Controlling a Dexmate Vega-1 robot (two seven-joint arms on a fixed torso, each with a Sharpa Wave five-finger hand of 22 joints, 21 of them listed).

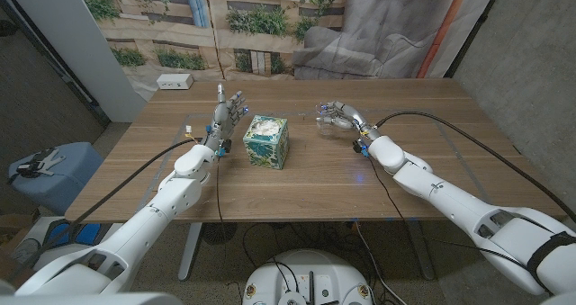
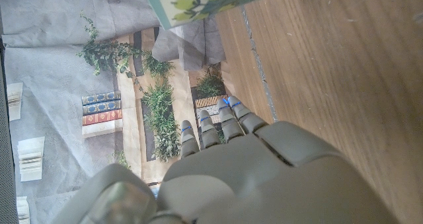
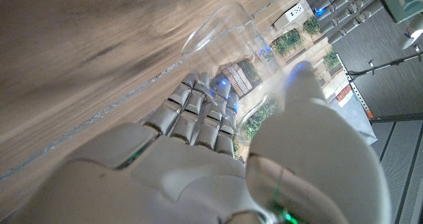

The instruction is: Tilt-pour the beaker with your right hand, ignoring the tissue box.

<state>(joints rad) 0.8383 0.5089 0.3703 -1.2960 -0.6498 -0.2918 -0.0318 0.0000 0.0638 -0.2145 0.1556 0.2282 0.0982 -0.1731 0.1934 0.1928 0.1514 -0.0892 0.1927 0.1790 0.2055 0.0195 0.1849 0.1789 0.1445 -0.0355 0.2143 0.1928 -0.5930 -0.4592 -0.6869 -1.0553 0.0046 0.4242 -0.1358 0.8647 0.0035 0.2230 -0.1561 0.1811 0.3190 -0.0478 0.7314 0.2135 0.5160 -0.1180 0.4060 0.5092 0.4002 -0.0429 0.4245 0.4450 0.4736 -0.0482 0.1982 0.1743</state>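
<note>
Here, beaker (image 3: 228, 36) tilted, held by right hand (image 1: 340, 118)

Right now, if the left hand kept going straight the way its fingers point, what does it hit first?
Probably nothing on the table. The left hand stands with fingers pointing away toward the far table edge; the tissue box sits off to its side, out of that line. Depth is uncertain.

**A robot test room dressed with a printed backdrop**

You're working in a lab or studio space, not a home. Behind the wooden table (image 1: 297, 174) hangs a printed backdrop (image 1: 234, 22) of plants and bookshelves, with grey cloth (image 1: 378, 35) draped beside it. Bare concrete-looking wall (image 1: 531, 62) stands to one side, cables (image 1: 468, 143) trail across the tabletop, and a white power strip (image 1: 175, 82) sits at the far edge.
</note>
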